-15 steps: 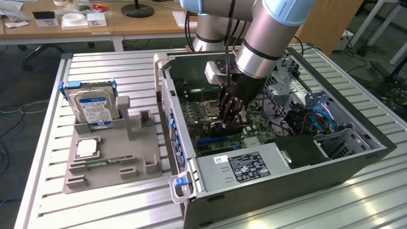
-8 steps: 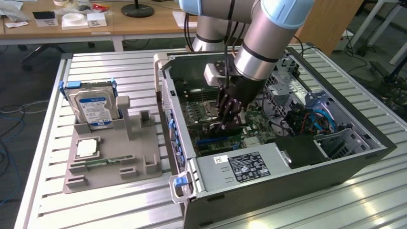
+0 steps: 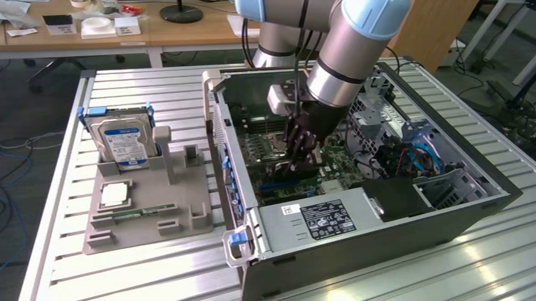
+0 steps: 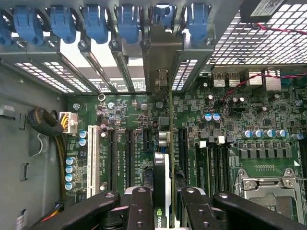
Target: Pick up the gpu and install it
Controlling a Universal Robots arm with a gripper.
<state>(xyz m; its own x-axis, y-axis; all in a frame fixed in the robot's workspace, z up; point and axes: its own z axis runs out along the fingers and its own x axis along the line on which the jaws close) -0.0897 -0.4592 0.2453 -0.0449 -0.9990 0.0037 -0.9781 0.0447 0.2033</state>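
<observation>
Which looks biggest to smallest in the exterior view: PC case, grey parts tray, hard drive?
1. PC case
2. grey parts tray
3. hard drive, standing upright in the tray

All sit at similar range, so the order looks reliable.

Green-and-white NVIDIA mark, upright, on the gpu (image 4: 163, 211) edge between the fingers. Blue-and-white label on the hard drive (image 3: 124, 143), lettering unreadable. White sticker and black label with a symbol on the power supply (image 3: 322, 221), possibly a rating plate.
</observation>
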